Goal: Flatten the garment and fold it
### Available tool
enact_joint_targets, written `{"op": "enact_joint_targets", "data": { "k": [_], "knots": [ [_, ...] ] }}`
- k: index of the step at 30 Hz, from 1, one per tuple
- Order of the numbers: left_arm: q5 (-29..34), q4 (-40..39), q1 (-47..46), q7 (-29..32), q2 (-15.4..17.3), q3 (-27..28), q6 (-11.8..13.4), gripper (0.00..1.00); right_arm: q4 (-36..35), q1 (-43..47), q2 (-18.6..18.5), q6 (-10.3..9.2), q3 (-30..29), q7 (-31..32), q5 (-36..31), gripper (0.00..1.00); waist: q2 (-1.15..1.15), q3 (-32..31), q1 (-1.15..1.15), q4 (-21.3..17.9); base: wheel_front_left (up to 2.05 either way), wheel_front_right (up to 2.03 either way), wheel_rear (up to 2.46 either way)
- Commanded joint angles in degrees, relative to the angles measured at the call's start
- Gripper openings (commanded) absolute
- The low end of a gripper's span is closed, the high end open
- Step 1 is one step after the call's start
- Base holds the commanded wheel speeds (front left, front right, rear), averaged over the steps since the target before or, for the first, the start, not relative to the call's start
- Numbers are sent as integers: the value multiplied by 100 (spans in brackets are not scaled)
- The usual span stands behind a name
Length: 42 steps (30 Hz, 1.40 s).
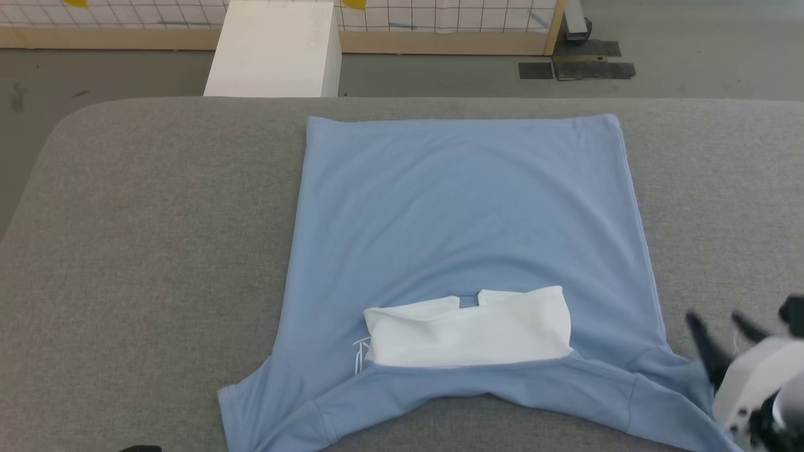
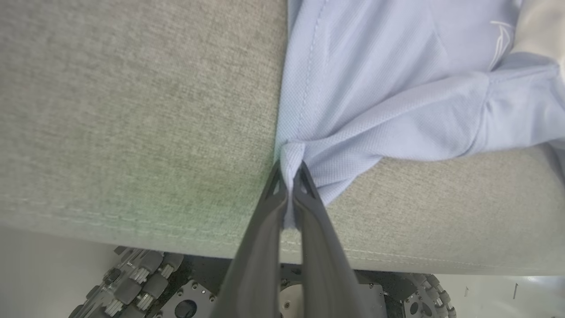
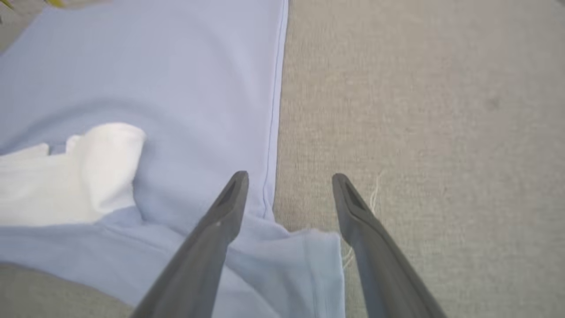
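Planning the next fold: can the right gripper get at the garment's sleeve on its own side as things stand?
Probably yes. The right gripper stands open over that sleeve, with the sleeve's hem lying between its fingers and nothing in the way.

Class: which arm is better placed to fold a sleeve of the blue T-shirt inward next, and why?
Probably left: the left gripper is shut on the T-shirt at one sleeve edge. The right gripper hangs open over the other sleeve, gripping nothing.
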Motion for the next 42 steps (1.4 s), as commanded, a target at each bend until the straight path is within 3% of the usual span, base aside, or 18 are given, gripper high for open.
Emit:
{"op": "enact_joint_targets", "data": {
  "k": [1,5,9,16,20,27,40,41,42],
  "knots": [
    [47,-18,-72,-13,51,-22,-14,0,-32,-303,-22,-9,-7,-270,-56,100,0,54,1,50,0,0,0],
    [70,-170,-231,-34,16,-80,-7,0,278,-1186,7,-9,-54,-1075,-59,100,0,258,1,143,0,0,0],
    [107,-381,-422,-6,-8,-166,5,0,1014,-2226,-86,-9,-10,-1591,-134,100,0,594,1,264,0,0,0],
    [206,-741,-741,-41,-69,-292,38,0,2560,-4119,-331,-9,11,-1457,-217,100,0,1314,1,572,0,0,0],
    [255,-866,-891,-89,-142,-395,36,0,3218,-5024,-540,-9,-19,-1077,-461,100,0,1725,1,780,0,0,0],
    [343,-949,-1117,-216,-279,-582,9,0,4015,-6132,-755,-9,-347,107,-1089,100,0,2357,1,1111,0,0,0],
    [388,-903,-1326,-378,-402,-717,-12,0,3927,-6670,-829,-9,-560,2388,-1670,100,0,2905,1,1374,0,0,0],
    [395,-887,-1331,-384,-402,-723,-9,0,3856,-6646,-827,-9,-565,2583,-1723,45,0,2913,1,1379,0,0,0],
    [398,-876,-1335,-389,-403,-727,-8,0,3780,-6624,-828,-9,-565,2715,-1756,22,0,2918,1,1381,0,0,0]
  ]
}}
